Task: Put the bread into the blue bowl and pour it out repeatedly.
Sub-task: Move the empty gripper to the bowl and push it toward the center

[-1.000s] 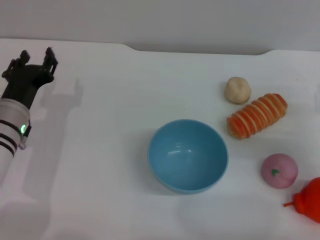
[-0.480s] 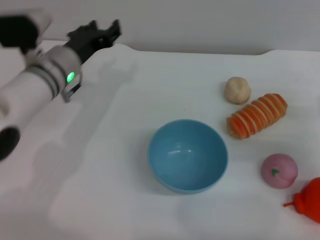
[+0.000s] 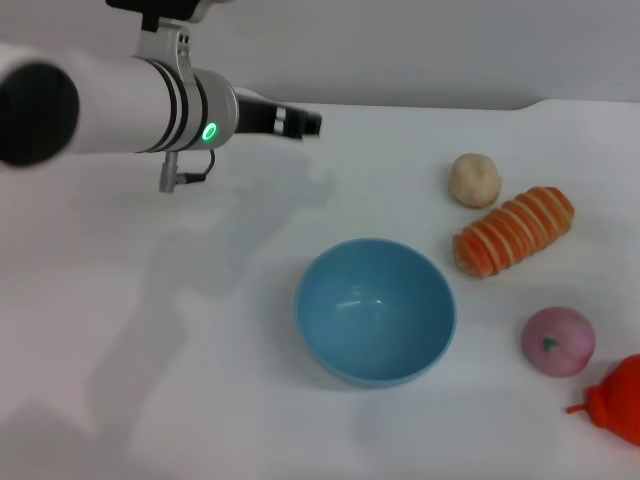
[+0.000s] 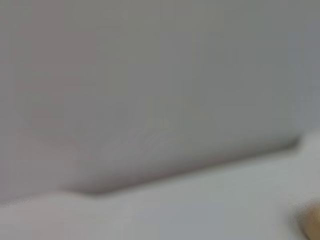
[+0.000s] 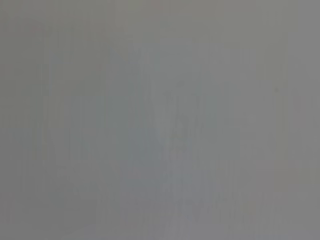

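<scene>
You are looking down on a white table (image 3: 200, 330) with a smooth, matte top; it fills nearly the whole head view; its far edge runs across the top of the picture, with a shallow raised step near the middle and another toward the right; behind that edge you see a plain grey wall (image 3: 450, 50), bare and evenly lit; soft, blurred shadows lie on the tabletop at the left and centre, so the light reaches you from above; the left wrist view gives you the same grey wall (image 4: 150, 75) over a strip of white table (image 4: 200, 210); the right wrist view gives you only flat grey.
</scene>
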`<state>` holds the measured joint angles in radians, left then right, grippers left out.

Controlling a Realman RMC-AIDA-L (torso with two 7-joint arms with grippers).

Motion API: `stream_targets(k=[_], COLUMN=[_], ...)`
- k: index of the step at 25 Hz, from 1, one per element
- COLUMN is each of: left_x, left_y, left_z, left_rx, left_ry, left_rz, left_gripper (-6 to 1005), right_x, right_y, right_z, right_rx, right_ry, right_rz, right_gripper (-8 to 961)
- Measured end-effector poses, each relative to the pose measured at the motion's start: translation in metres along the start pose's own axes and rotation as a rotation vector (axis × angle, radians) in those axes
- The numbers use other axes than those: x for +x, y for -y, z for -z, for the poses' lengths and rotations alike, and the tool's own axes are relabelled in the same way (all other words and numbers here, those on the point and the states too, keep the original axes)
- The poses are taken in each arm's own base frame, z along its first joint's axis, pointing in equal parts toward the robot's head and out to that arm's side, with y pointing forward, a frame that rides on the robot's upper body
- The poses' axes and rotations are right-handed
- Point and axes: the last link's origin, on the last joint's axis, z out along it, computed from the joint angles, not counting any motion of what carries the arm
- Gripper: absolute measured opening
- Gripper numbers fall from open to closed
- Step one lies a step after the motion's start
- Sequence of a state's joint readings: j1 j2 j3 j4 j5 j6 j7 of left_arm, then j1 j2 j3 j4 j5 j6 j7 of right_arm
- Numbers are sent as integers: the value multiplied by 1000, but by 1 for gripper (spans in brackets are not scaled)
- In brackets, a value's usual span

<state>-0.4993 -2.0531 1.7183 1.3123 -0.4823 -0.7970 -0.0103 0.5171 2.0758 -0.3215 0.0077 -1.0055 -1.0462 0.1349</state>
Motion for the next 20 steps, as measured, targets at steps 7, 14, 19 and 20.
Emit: stream_targets(k=[7, 14, 19, 20], left_x=[-17, -33, -41, -42], left_y=[-23, -32, -36, -36], left_z=[33, 41, 36, 35], left_rx=[-132, -149, -149, -144], left_ry=[257, 370, 396, 400], left_rz=[-3, 1, 22, 28], left_gripper=[603, 603, 603, 603], right_x=[-3, 1, 2, 2], right_y=[4, 7, 7, 7], right_z=[-3, -2, -1, -1], right_rx=[1, 8, 7, 6], right_ry=[3, -22, -26, -27], right_rz=[17, 22, 24, 25], right_gripper=[443, 443, 443, 443])
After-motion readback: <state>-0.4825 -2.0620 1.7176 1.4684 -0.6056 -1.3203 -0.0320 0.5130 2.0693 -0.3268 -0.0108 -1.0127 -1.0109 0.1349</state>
